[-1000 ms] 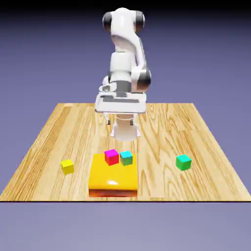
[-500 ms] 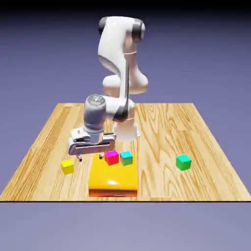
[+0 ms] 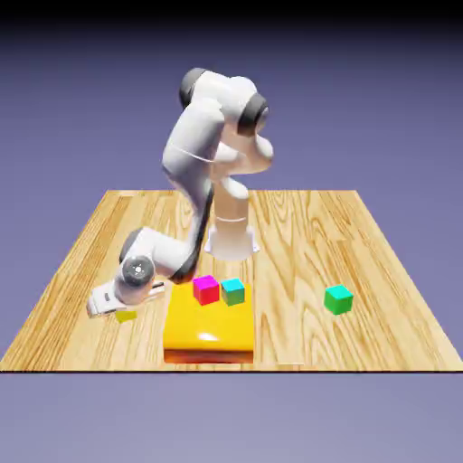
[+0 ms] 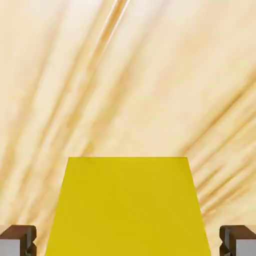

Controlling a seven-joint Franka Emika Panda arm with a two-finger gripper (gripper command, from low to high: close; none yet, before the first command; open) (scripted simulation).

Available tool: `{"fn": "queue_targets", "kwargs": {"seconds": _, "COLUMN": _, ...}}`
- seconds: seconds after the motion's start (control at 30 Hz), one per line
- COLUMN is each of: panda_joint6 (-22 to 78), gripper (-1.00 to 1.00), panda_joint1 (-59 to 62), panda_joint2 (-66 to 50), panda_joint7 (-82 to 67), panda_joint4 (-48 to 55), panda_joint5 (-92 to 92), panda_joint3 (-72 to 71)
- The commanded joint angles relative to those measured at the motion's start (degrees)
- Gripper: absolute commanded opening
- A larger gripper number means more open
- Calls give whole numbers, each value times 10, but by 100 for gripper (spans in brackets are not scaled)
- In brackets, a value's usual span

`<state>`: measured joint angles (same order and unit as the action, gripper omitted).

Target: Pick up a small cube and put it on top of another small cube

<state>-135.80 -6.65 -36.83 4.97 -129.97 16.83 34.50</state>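
The small cube, plain yellow, fills the lower half of the hand view and rests on the wooden table. My gripper is down around it, a grey fingertip a little out from each side, still open. In the exterior view my gripper is low at the table's left, and the hand hides most of the small cube. A magenta cube and a teal cube sit side by side to the right of my hand. A green cube lies far right.
The magenta and teal cubes stand on the back of a large orange-yellow block at the table's front middle, just right of my hand. The table's front edge runs close below the gripper.
The arm swung to the exterior view's left and came down over the yellow cube. The fingers, wide apart before, are still open at the cube's sides.
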Motion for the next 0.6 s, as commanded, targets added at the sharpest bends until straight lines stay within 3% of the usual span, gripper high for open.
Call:
{"fn": "queue_targets", "kwargs": {"seconds": 0.0, "panda_joint6": 25, "gripper": -100, "panda_joint1": -11, "panda_joint2": 19, "panda_joint7": 0, "panda_joint4": 5, "panda_joint5": 3, "panda_joint3": 5}}
{"fn": "queue_targets", "kwargs": {"seconds": 0.13, "panda_joint6": 99, "gripper": -100, "panda_joint1": -60, "panda_joint2": 88, "panda_joint7": 17, "panda_joint4": 30, "panda_joint5": 17, "panda_joint3": -7}}
{"fn": "queue_targets", "kwargs": {"seconds": 0.57, "panda_joint6": 95, "gripper": -100, "panda_joint1": -327, "panda_joint2": 182, "panda_joint7": 33, "panda_joint4": -20, "panda_joint5": 149, "panda_joint3": -70}}
